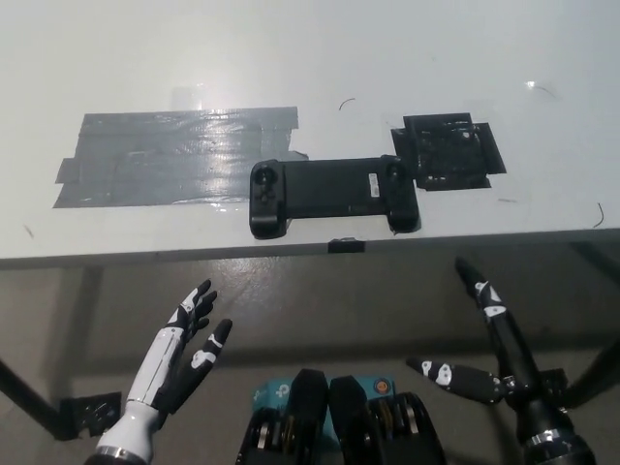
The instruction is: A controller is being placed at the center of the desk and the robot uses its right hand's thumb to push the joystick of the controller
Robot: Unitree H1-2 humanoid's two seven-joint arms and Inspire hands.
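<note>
A black controller (332,194) lies flat near the front edge of the white desk (387,58), with one joystick (267,180) on its left grip and another (392,170) on its right grip. My black right hand (489,344) hangs below the desk edge at the lower right, fingers spread, open and holding nothing, well apart from the controller. My white left hand (184,349) rests at the lower left below the desk, also open and empty.
A wide patch of grey tape (174,155) covers the desk left of the controller. A black taped square (448,151) lies just right of it. A small black tab (346,245) sits on the desk's front edge.
</note>
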